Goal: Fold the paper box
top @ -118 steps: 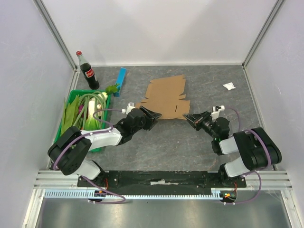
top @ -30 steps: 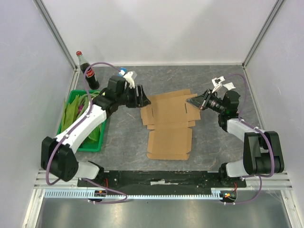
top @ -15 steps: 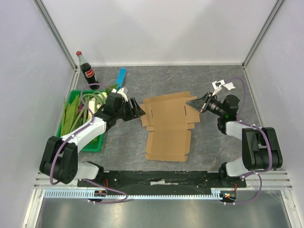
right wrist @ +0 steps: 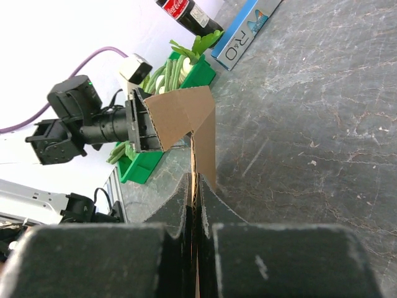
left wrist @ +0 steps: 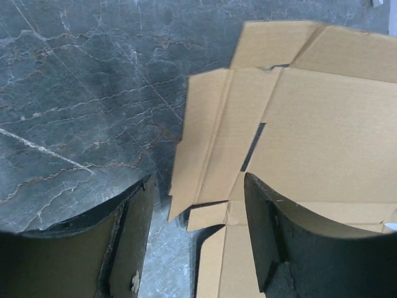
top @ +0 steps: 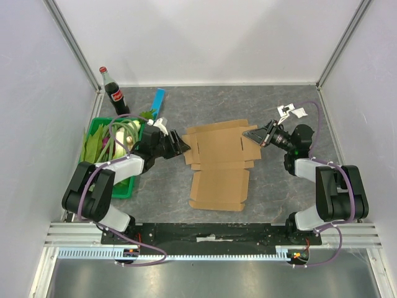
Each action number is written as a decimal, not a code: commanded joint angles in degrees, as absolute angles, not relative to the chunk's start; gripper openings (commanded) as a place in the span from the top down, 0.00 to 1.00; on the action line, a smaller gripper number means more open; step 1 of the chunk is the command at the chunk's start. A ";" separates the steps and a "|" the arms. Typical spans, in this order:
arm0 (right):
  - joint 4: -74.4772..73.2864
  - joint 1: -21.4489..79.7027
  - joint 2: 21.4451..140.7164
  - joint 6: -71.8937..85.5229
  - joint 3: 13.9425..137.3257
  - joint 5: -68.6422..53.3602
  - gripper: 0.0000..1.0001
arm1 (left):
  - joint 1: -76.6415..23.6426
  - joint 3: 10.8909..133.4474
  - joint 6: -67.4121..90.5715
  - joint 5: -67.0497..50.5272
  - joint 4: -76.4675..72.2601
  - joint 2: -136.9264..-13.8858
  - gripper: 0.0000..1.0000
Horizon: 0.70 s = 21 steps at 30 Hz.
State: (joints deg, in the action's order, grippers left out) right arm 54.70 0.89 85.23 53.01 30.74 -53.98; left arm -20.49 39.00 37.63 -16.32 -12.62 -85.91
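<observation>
The dark grey marbled bench (top: 167, 186) carries a brown paper box (top: 220, 167) at centre and a green tray (top: 93, 127) at left. A cola bottle (top: 113, 94) and a blue bar (top: 157, 99) sit upper left, and a small white packet (top: 300, 112) upper right.

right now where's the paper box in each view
top external: paper box mid-table, between the arms.
left wrist: paper box fills the right half.
right wrist: paper box flap at centre, in the right claw.
shared: cola bottle, far left on top, upper edge on right wrist.
</observation>
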 commanded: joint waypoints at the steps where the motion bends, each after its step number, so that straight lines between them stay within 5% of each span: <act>1: 60.29 0.62 85.52 54.31 30.67 -55.37 1.00 | -19.43 37.53 39.46 -20.13 -23.47 -88.93 0.36; 8: 62.40 0.53 85.87 56.25 30.85 -55.90 1.00 | -19.25 35.69 38.41 -21.17 -29.33 -90.96 0.37; 11: 63.89 0.53 86.39 57.22 30.67 -56.25 1.00 | -19.25 35.33 38.06 -23.29 -31.63 -91.49 0.50; 14: 64.16 0.62 86.75 57.83 30.41 -56.16 1.00 | -19.25 34.89 37.36 -23.38 -32.61 -90.97 0.74; 15: 64.07 0.53 86.75 58.01 30.24 -56.08 1.00 | -19.25 34.72 37.09 -22.94 -32.17 -89.84 0.92; 17: 61.98 0.62 86.31 54.62 30.41 -55.38 0.89 | -19.34 34.19 36.65 -20.14 -30.51 -88.08 0.98; 19: 35.11 0.70 82.46 41.13 35.31 -48.12 0.61 | -19.51 34.10 36.30 -16.46 -26.20 -84.65 0.98; 20: 12.79 1.23 80.53 33.82 38.38 -42.25 0.55 | -19.60 34.01 34.99 -16.17 -25.32 -83.68 0.98; 21: 6.31 2.36 77.64 22.44 43.80 -30.27 0.50 | -19.86 34.36 34.37 -15.91 -24.36 -82.89 0.98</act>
